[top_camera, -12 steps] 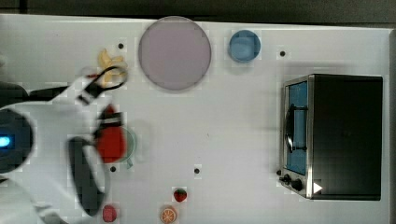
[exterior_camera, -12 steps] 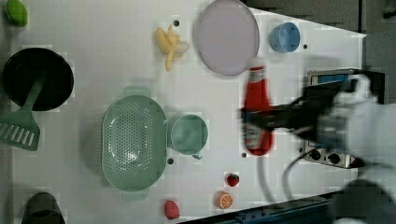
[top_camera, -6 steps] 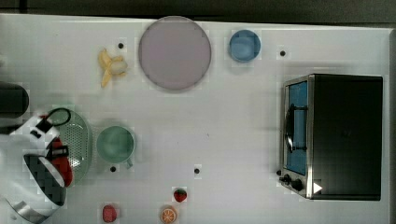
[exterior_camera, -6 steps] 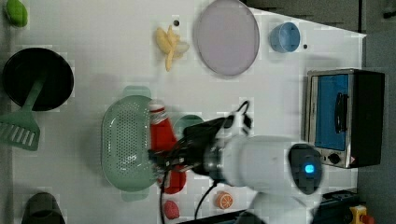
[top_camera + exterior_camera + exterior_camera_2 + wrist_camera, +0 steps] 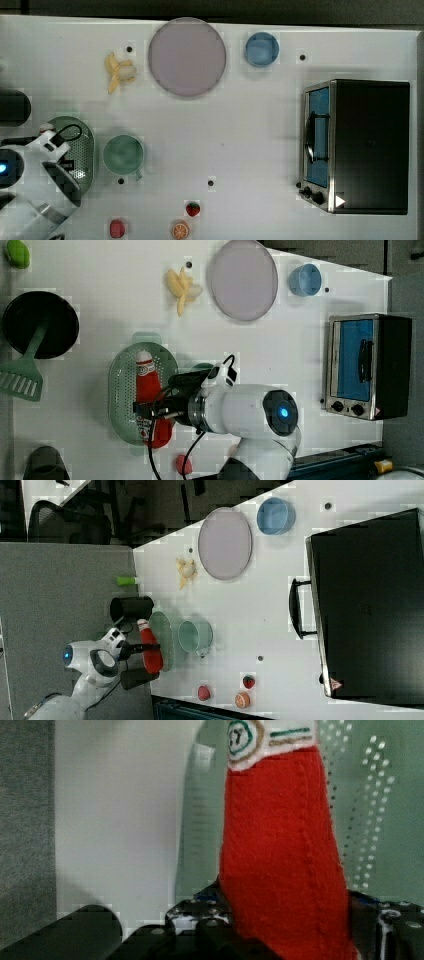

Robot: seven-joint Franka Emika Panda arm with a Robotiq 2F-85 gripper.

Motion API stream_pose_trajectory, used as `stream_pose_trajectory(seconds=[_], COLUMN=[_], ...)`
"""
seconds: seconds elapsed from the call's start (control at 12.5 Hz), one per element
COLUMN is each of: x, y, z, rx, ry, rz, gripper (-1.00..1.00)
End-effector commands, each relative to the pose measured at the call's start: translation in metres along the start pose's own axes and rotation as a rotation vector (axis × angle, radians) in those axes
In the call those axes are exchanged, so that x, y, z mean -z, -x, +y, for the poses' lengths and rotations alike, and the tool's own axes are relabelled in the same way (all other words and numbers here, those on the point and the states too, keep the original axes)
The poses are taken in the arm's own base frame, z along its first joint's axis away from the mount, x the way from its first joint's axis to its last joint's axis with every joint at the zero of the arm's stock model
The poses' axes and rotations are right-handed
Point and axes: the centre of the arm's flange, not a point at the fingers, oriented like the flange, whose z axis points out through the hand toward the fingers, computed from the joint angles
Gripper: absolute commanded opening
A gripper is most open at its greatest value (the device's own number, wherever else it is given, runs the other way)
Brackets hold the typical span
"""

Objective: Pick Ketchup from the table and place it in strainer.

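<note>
Left view shows the white arm (image 5: 240, 410) reaching over the pale green strainer (image 5: 120, 390); above it is the ketchup bottle (image 5: 147, 390), cap toward the banana (image 5: 182, 287), with the gripper (image 5: 150, 412) clamped round its lower body.

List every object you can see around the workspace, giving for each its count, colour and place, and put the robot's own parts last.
Ketchup: 1, red, white cap, held above the strainer.
Strainer: 1, mint green, left view's left centre.
Cup: 1, green, beside the strainer.
Plate: 1, lilac, top view's upper middle.
Bowl: 1, blue, beside the plate.
Banana: 1, yellow, peeled, top view's left of plate.
Toaster oven: 1, black and silver, top view's right.
Strawberry: 1, red, near edge.
Orange slice: 1, beside strawberry.
Pan: 1, black.
Spatula: 1, green, leaning on the pan.
Gripper: 1, black, around the ketchup.
Arm: 1, white.
</note>
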Motion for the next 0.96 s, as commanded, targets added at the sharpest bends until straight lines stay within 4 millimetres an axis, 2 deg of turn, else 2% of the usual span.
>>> stream_pose_trajectory(seconds=[0.08, 0.24, 0.4, 0.48, 0.72, 0.96], x=[0.0, 0.002, 0.016, 0.029, 0.096, 0.169], y=[-0.004, -0.008, -0.013, -0.016, -0.031, -0.04], z=[0.001, 0.005, 0.004, 0.006, 0.021, 0.06], rx=[-0.097, -0.081, -0.109, -0.145, -0.204, -0.325], ry=[0.015, 0.012, 0.001, 0.005, 0.062, 0.181], rz=[0.02, 0.054, 0.087, 0.109, 0.187, 0.167], gripper=[0.53, 0.97, 1.0, 1.0, 1.0, 1.0])
